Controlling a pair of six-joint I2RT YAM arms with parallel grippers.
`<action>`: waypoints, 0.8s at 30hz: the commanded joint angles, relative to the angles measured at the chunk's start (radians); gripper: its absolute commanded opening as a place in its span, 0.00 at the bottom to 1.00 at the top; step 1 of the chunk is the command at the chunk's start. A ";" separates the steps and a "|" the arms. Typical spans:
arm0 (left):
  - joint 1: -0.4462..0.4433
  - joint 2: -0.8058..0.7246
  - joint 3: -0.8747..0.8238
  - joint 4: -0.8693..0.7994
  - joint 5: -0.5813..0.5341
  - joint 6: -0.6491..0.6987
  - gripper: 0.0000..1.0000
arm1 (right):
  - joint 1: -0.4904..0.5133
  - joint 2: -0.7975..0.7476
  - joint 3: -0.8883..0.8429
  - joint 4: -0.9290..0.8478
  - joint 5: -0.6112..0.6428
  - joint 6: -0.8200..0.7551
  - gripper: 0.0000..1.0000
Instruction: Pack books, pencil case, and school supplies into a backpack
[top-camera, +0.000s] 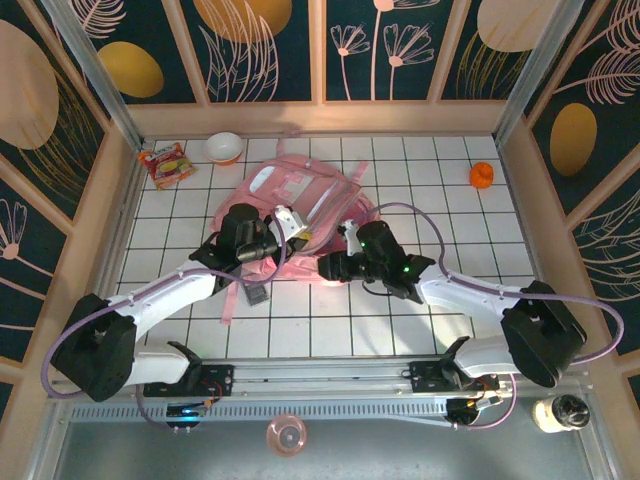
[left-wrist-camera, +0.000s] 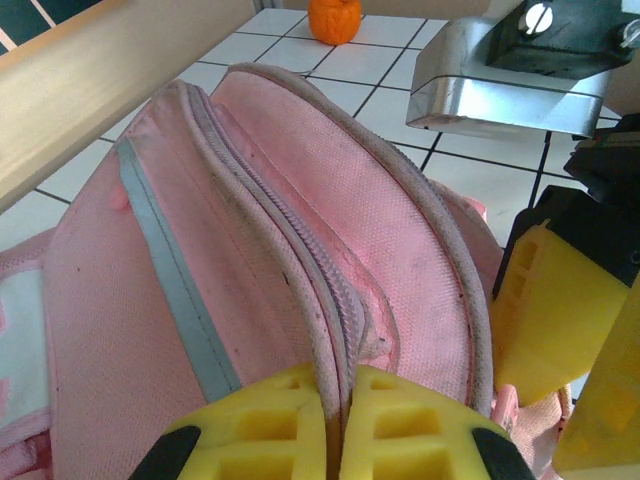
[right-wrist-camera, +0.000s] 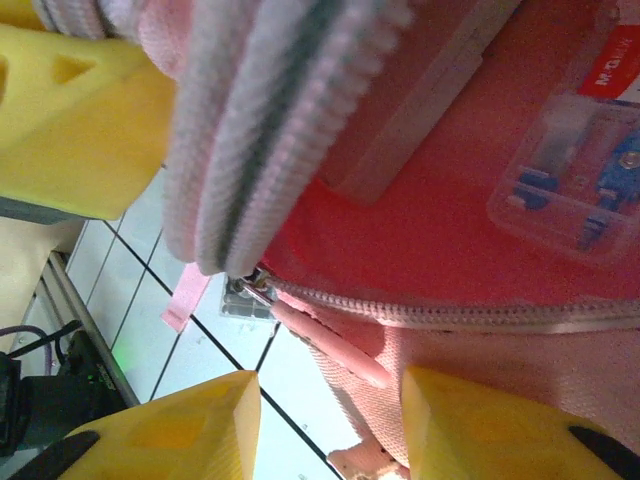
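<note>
White-tiled table (top-camera: 480, 290), from above: the pink backpack (top-camera: 300, 195) lies mid-table, partly hidden under both arms.

Left wrist: left pincer (left-wrist-camera: 340, 385) clenched on the backpack's zipper ridge.

Right wrist: right pincer (right-wrist-camera: 325, 385) released, a blurred zip pull (right-wrist-camera: 330, 345) between its parted fingers; a clear box (right-wrist-camera: 570, 170) is cut off.

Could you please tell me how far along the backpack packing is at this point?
Done: a see-through case already lies inside the open backpack. In hand: the left gripper pinches the zipper edge, while the right gripper stands open around the pink zipper pull. Left: the small dark calculator-like device sits on the table beside the bag; whether the book is inside, I cannot tell.
</note>
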 joint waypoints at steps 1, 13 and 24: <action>0.004 -0.006 0.056 0.062 0.041 -0.037 0.00 | 0.002 0.009 0.028 0.071 -0.049 0.004 0.37; 0.004 -0.001 0.061 0.066 0.042 -0.046 0.00 | 0.005 0.079 0.098 -0.014 0.001 -0.030 0.35; 0.004 0.022 0.044 0.213 0.006 -0.461 0.00 | 0.071 -0.034 0.031 0.016 0.228 0.182 0.42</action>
